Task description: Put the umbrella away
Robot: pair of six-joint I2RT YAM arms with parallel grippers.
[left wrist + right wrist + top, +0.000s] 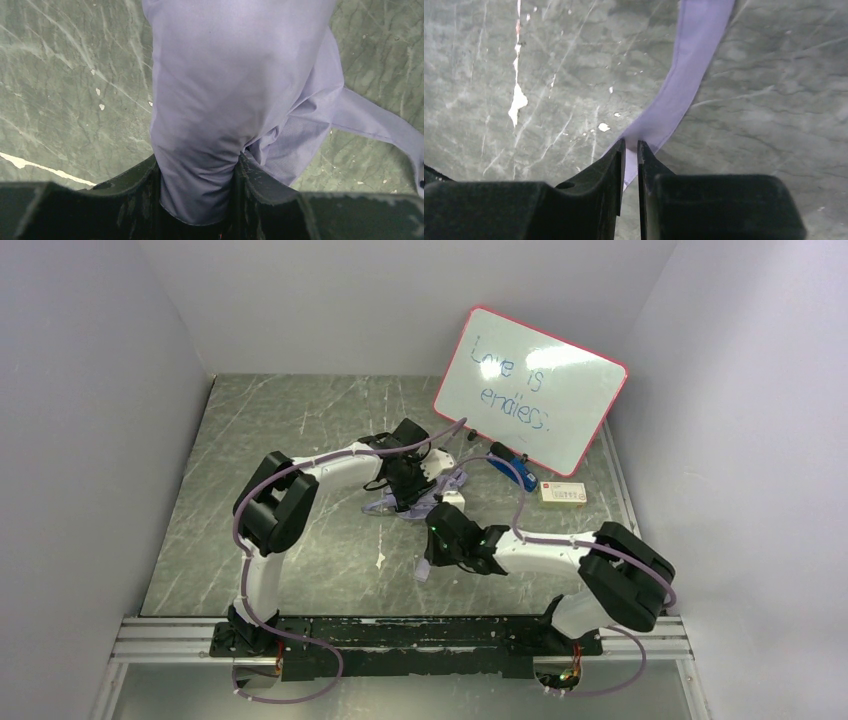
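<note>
The umbrella (412, 502) is a pale lavender-white bundle of fabric lying mid-table. My left gripper (410, 483) is shut on its folded canopy; in the left wrist view the fabric (235, 90) fills the gap between my dark fingers (135, 185), and my left gripper (197, 175) clamps it. A narrow lavender strap (684, 80) runs from the bundle toward the near side. My right gripper (630, 150) is shut on the strap's end, just above the table; it also shows in the top view (432, 558). The shaft and handle are hidden.
A red-framed whiteboard (528, 390) with blue writing leans at the back right. A blue eraser (508, 464) lies at its foot and a small white box (563, 494) sits to the right. Grey walls close in on both sides of the marbled green table (280, 440).
</note>
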